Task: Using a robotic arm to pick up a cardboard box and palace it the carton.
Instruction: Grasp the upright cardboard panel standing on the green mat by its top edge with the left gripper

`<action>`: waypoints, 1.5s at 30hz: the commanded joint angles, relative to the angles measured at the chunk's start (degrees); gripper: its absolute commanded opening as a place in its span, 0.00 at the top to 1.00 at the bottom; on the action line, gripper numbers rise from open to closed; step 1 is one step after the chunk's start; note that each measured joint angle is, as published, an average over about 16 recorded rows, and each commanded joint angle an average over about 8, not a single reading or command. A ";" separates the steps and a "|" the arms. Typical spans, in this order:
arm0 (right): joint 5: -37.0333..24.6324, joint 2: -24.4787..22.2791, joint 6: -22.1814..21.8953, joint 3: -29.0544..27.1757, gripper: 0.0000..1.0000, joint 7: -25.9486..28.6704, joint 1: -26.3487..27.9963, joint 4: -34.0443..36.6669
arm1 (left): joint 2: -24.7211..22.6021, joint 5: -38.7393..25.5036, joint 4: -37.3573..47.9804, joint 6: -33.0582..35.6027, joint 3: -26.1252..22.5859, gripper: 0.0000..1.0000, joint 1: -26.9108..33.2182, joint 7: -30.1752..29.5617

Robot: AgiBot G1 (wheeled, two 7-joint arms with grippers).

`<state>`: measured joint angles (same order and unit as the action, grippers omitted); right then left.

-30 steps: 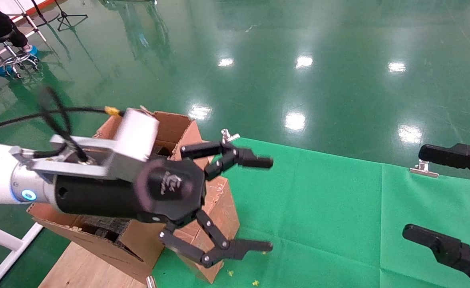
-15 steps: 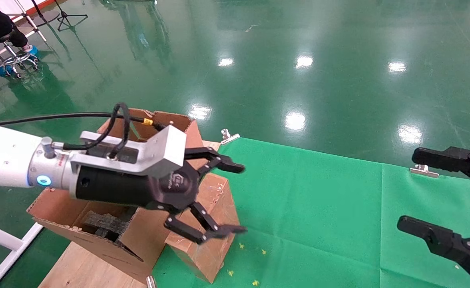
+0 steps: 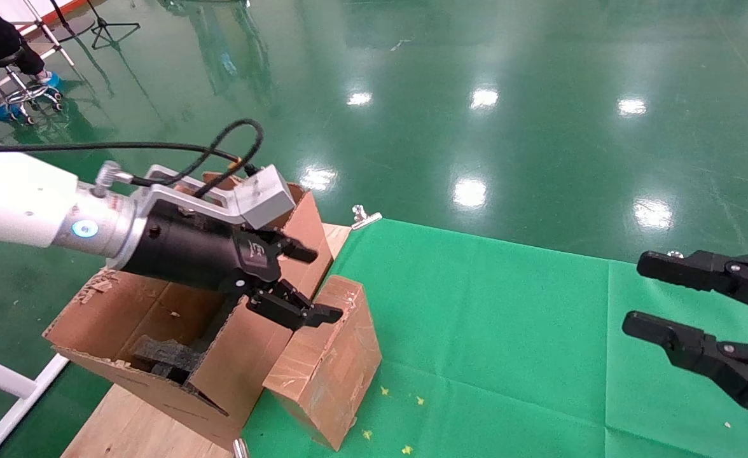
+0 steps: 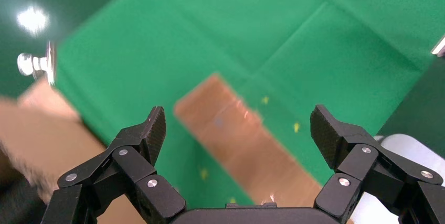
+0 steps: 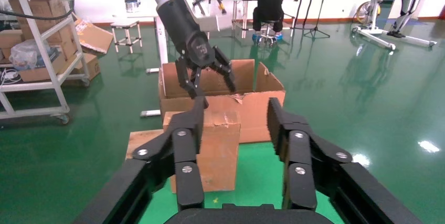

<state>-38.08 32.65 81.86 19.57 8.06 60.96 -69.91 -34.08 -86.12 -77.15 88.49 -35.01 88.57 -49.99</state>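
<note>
The left gripper (image 3: 307, 283) of the robotic arm (image 3: 24, 207) is hovering open just above the cardboard box (image 3: 326, 366), holding nothing. The box is standing on the green surface (image 3: 507, 337), touching the carton (image 3: 177, 331). The right gripper (image 3: 631, 296) is closing.

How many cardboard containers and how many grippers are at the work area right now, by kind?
Small cardboard box: 1
Large carton: 1
Grippers: 2, the left gripper above the small box and the right gripper over the green cloth
Total: 4
</note>
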 commanded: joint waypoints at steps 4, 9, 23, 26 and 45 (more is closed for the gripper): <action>0.00 0.00 0.00 0.00 1.00 0.00 0.00 0.00 | -1.12 -2.60 -0.25 0.89 -4.20 0.00 2.49 -9.18; 0.00 0.00 0.00 0.00 1.00 0.00 0.00 0.00 | -1.68 -2.59 -0.45 0.28 -7.57 0.00 2.54 -12.27; 0.00 0.00 0.00 0.00 0.95 0.00 0.00 0.00 | -2.56 -4.76 -0.69 -1.77 -12.36 0.00 1.33 -12.52; 0.01 -0.01 -0.01 0.00 0.58 0.00 -0.01 0.01 | -2.73 -5.24 -0.67 -1.89 -12.87 0.03 1.32 -11.92; 0.01 -0.01 -0.01 0.00 0.00 0.00 -0.02 0.01 | -2.77 -5.28 -0.67 -1.97 -12.84 1.00 1.35 -11.90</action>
<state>-38.07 32.64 81.84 19.57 8.06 60.95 -69.90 -36.84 -91.41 -77.82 86.52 -47.85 89.92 -61.88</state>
